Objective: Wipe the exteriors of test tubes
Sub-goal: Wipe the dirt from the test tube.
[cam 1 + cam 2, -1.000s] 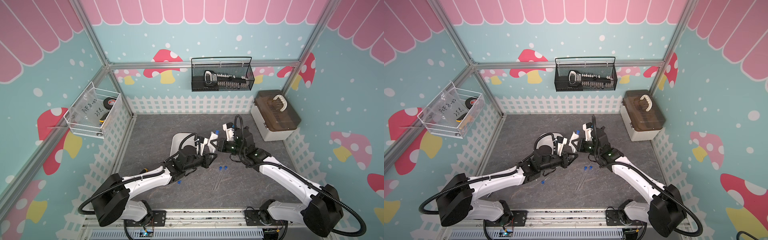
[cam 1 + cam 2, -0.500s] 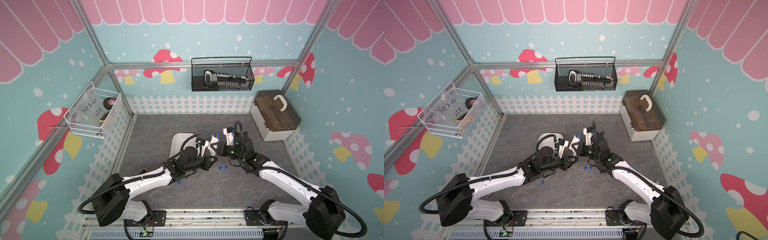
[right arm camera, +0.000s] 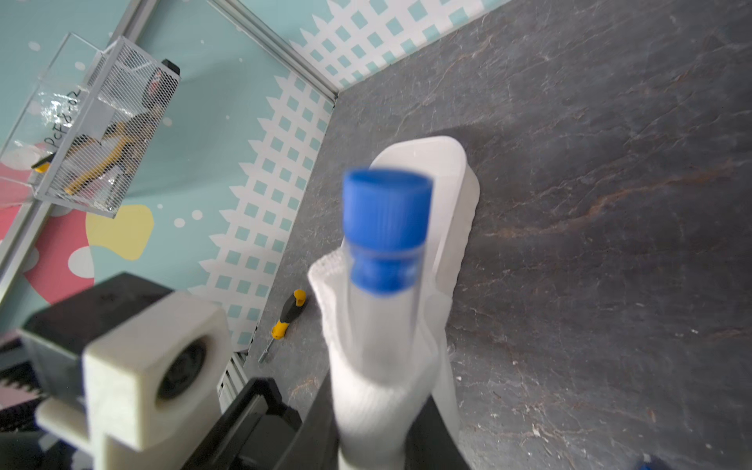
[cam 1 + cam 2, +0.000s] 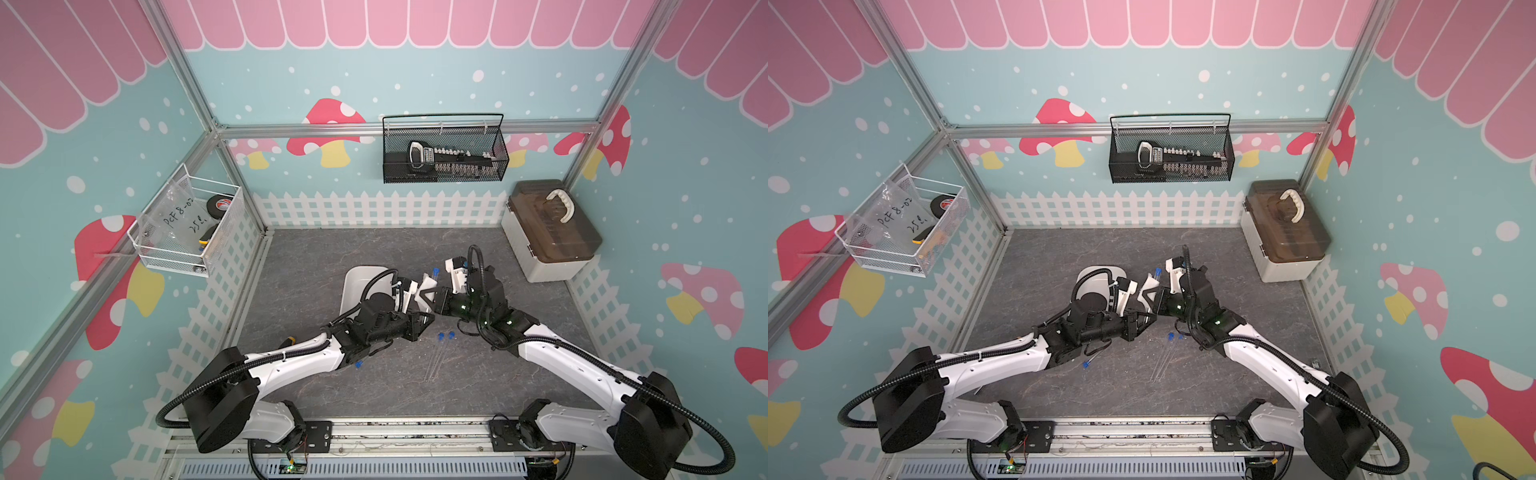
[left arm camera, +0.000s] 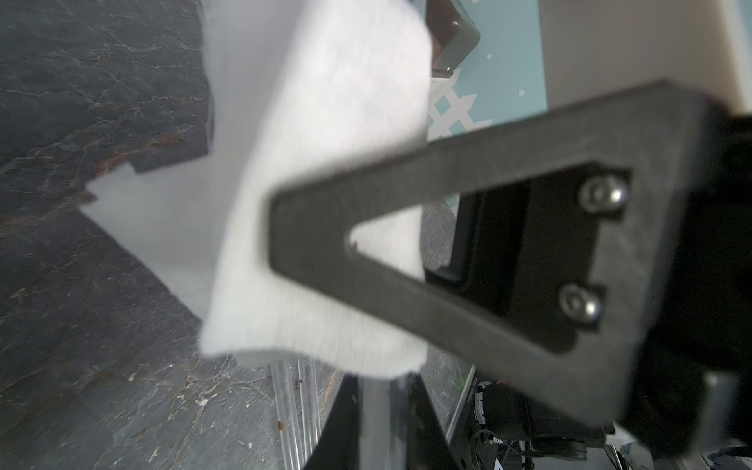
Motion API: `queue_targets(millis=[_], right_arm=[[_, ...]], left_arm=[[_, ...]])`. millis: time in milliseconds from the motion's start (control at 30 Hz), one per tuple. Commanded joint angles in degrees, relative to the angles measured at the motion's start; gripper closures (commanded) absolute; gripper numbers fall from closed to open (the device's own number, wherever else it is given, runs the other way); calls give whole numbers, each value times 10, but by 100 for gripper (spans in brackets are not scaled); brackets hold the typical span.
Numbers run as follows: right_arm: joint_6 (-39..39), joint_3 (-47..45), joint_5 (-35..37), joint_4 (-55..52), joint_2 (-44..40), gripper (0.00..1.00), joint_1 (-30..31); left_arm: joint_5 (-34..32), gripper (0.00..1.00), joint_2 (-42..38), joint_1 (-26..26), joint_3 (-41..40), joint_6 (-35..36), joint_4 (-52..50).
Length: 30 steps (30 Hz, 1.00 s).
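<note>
One test tube (image 3: 384, 309) with a blue cap (image 4: 435, 272) stands tilted above the table, held low down by my left gripper, which is shut on it. The white cloth (image 4: 428, 288) (image 3: 378, 378) wraps the tube's lower part. My right gripper holds the cloth (image 5: 321, 171) and meets the left gripper at mid-table. Two more test tubes (image 4: 437, 357) (image 4: 1167, 357) lie side by side on the table, also seen as clear tubes (image 5: 295, 411) in the left wrist view. Another blue cap (image 4: 358, 364) (image 4: 1086, 364) peeks out under my left arm.
The white tray (image 4: 353, 286) (image 3: 455, 203) lies behind my left wrist. A brown-lidded storage box (image 4: 548, 237) stands at the back right. A yellow-handled screwdriver (image 3: 287, 313) lies by the left fence. A wire basket (image 4: 187, 232) and a black mesh basket (image 4: 444, 153) hang on the walls.
My right arm has drawn a little nearer and lower with the cloth, while the left gripper has stayed with the tube in it.
</note>
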Motion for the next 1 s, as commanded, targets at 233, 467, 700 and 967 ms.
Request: queue_targets(millis=[233,467,700,967], right_arm=[[-49,69,-38,-11,35,79,-39],[-42,-5,-92,37,5,80,-32],[-30,-80,-105,66,-36,79,-8],[-23,-95,-81,78,-40,79,-5]], left_arm=[[29,88,-9,-2,1,3,20],[55,88,-9,4,2,-10,41],[75,88,-14,18,2,-17,48],[79,88,-12,19,2,-17,43]])
